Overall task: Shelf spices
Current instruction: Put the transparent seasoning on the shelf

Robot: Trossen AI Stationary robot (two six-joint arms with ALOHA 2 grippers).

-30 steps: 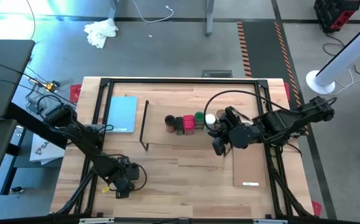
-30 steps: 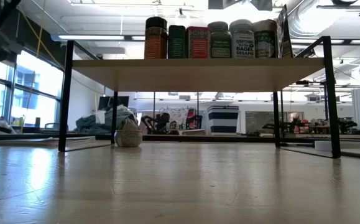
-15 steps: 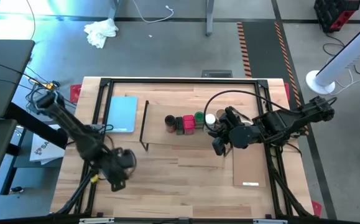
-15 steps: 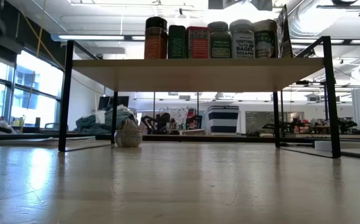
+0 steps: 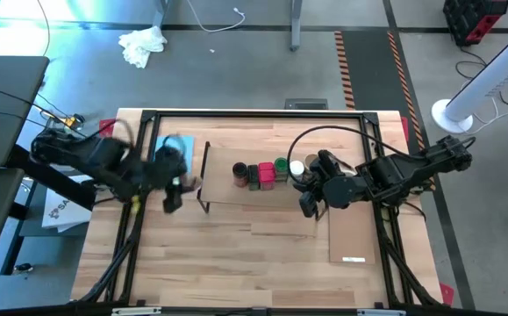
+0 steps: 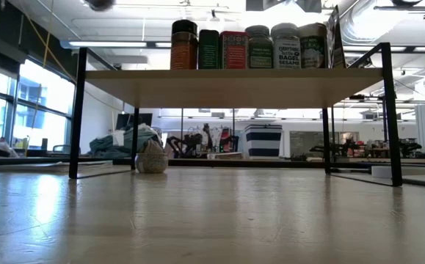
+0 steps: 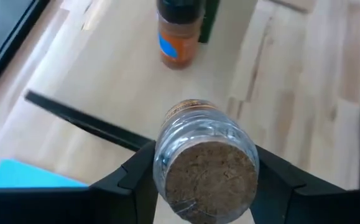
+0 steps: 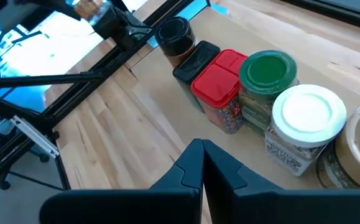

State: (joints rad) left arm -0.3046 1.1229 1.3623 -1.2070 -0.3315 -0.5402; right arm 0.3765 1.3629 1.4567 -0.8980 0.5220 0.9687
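We found the left gripper (image 7: pixel 195 171) clamped on a clear spice jar (image 7: pixel 204 163), the shelf (image 5: pixel 236 195) row of spices (image 5: pixel 262 173) lying at three o'clock from it. The right gripper (image 8: pixel 201 163) waited shut beside that row.

Seen from above, the left gripper (image 5: pixel 173 183) hovers at the shelf's (image 5: pixel 236 197) left end beside a light-blue pad (image 5: pixel 171 161), while the right gripper (image 5: pixel 310 203) waits beside the jars (image 5: pixel 267 172) lined up on top.

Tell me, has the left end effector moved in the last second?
Yes. The left end effector, holding a jar, went from the table's near edge up toward the shelf.
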